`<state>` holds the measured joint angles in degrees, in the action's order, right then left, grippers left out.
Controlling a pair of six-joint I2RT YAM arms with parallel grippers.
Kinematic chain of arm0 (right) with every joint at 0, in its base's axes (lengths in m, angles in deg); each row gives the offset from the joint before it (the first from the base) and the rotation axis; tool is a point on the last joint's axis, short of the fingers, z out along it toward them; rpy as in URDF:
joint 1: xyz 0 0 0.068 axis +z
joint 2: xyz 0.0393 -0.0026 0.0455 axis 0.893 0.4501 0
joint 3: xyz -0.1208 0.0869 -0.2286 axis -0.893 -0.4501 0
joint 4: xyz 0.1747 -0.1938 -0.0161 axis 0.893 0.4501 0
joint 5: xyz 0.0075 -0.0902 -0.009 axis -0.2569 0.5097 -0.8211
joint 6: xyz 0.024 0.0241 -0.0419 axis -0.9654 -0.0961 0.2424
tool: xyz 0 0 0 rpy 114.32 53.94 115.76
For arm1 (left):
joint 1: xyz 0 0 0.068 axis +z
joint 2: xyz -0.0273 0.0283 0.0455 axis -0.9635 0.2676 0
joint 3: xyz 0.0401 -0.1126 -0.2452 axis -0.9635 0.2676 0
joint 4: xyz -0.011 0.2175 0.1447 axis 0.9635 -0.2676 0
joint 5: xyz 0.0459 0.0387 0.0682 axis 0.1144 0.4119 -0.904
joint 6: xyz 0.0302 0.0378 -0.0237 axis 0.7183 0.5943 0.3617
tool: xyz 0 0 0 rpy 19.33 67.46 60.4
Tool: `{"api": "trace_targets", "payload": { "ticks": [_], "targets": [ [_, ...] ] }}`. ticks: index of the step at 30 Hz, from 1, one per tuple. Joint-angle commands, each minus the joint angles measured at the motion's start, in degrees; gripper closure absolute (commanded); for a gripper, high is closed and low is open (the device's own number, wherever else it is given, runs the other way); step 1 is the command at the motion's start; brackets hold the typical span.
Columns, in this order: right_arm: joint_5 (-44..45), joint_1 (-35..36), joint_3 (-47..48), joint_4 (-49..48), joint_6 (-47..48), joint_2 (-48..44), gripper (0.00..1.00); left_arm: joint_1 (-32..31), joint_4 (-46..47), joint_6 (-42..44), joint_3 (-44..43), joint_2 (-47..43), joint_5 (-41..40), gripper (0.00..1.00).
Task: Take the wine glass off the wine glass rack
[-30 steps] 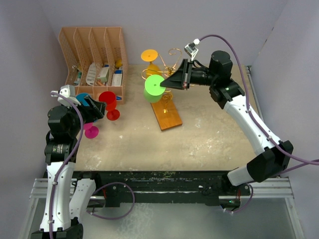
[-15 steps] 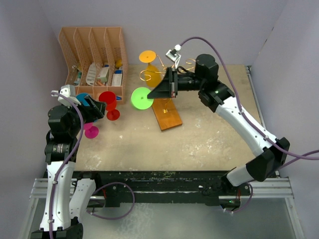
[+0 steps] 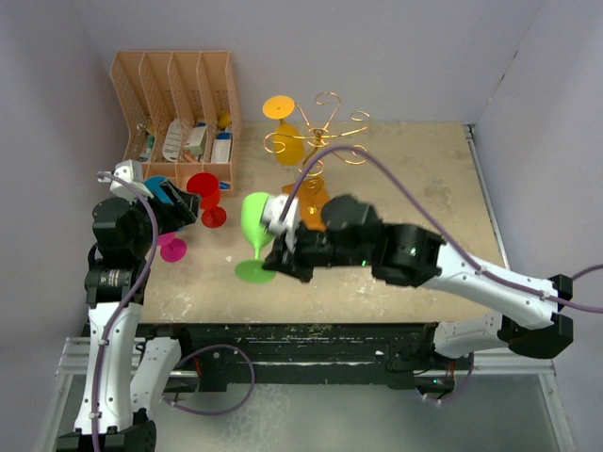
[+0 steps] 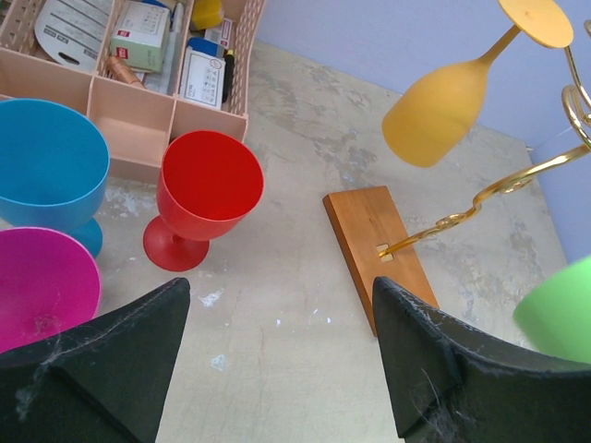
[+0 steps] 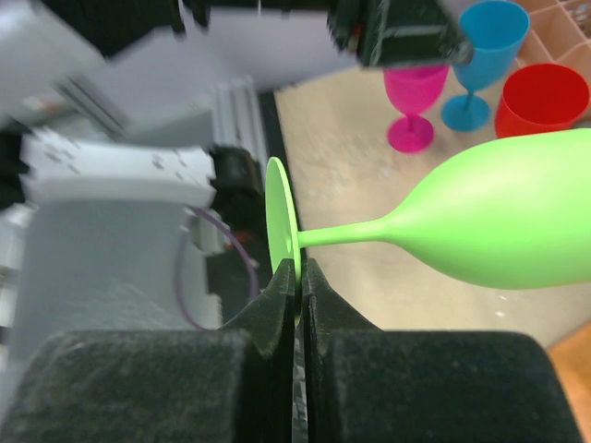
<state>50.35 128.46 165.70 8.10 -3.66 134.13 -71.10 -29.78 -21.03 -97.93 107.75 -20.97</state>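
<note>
- Now that the green wine glass (image 3: 254,231) hangs clear of the wine glass rack (image 4: 374,245), the main part of the task looks done. A second ago it was right beside the gold scrolls with its foot facing the overhead camera. Half a second ago it was already drawn off to the rack's left.
- It now sits near and to the left of the rack's wooden base, bowl up and foot high over the table (image 3: 405,245). The foot does not touch the surface.
- The right gripper (image 5: 297,275) is clenched edge-on over the rim of the glass's foot, its arm swung down across the front of the rack. What is probably left is to set the glass down and let go.
- One orange glass (image 3: 287,143) stays hooked upside down on the rack's left side.
- Further left of the rack stand a red cup (image 4: 208,185), a blue cup (image 4: 46,166) and a magenta cup (image 4: 42,286), all upright and seemingly empty.
- The left gripper (image 4: 282,295) hovers above those cups, spread wide and holding nothing.
- Beyond the cups, well left of the rack, the peach file organizer (image 3: 174,75) holds small boxes (image 4: 138,32) and packets in its slots.
</note>
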Motion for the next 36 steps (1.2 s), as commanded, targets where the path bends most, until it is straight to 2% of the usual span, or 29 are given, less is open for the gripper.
{"api": "trace_targets", "payload": {
  "ticks": [1,3,6,8,9,12,15,18,22,25,36],
  "targets": [
    [31.55,11.52,-8.48,-1.44,14.65,-0.97,1.0,-0.21,-2.82,-2.58,-4.18,1.98,1.03,0.16],
    [45.42,17.03,-15.84,-6.83,21.2,-1.52,1.0,-0.21,-5.29,-3.78,-7.47,4.28,6.36,0.16],
    [66.79,24.28,-30.63,-26.28,39.05,-1.71,1.0,-0.21,-9.63,-3.9,-11.52,8.15,16.69,0.16],
    [74.13,26.69,-38.77,-43.9,52.19,-1.23,1.0,-0.17,-11.47,-3.14,-12.77,9.08,23.11,0.16],
    [76.16,27.44,-41.13,-48.79,56.98,-0.79,1.0,-0.14,-12.23,-2.83,-12.95,9.07,25.1,0.17],
    [78.35,28.85,-45.79,-61.19,68.55,0.76,1.0,-0.18,-14.72,-1.61,-13.23,8.77,32.51,0.17],
    [76.88,30.12,-51.63,-77.62,85.63,3.73,1.0,-0.16,-17.85,-0.29,-13.2,8.71,38.8,0.17],
    [75.54,30.42,-53.45,-83.15,95.24,8.09,1.0,-0.4,-20.23,0.67,-13.17,7.95,42.26,0.18],
    [72.67,30.93,-56.7,-92.8,105.91,14.1,1.0,-1.16,-21.53,0.67,-12.92,6.16,42.12,0.18],
    [71.66,31.15,-57.56,-96.24,108.78,16.78,1.0,-1.35,-22.71,1.02,-12.64,5.55,41.62,0.18],
    [71.02,31.58,-56.42,-98.77,110.35,19.66,1.0,-1.77,-24.51,1.83,-11.49,5.38,40.94,0.19]
  ]
}}
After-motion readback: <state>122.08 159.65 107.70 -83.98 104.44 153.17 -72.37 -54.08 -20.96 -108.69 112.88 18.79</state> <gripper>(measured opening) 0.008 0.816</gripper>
